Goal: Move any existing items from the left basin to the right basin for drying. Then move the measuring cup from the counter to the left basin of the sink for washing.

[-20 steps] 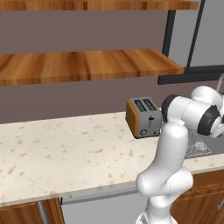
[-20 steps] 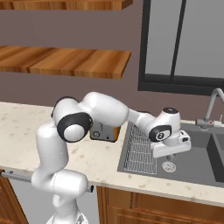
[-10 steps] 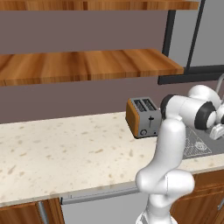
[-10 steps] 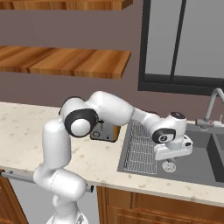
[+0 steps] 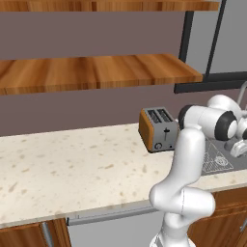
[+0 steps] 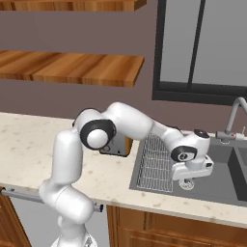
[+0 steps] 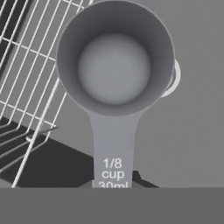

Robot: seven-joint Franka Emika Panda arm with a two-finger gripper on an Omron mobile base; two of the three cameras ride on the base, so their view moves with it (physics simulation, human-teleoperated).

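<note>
The measuring cup (image 7: 114, 70) fills the upper middle of the hand view, its round bowl facing the camera and its flat handle running straight down to the bottom edge, where the printed "1/8 cup" marking sits. The gripper (image 6: 189, 179) is clamped on the lower end of that handle, and in the right base view it hangs low over the left basin of the sink (image 6: 159, 189), at centre right of the frame.

I judge the cup light and stiff, being small grey plastic; it looks smooth, so it could pivot or slip in a narrow pinch. The handle is the sensible place to hold it, as the bowl is too round for the fingers.

Behind the cup in the hand view lies the basin's flat dark grey floor, with a pale drain ring (image 7: 174, 78) peeking out at the bowl's right edge and a white wire rack (image 7: 30, 83) along the left. In the left base view, the orange-sided toaster (image 5: 158, 129) stands on the speckled beige counter (image 5: 72, 169) at centre right, under wooden shelves (image 5: 96, 70).
</note>
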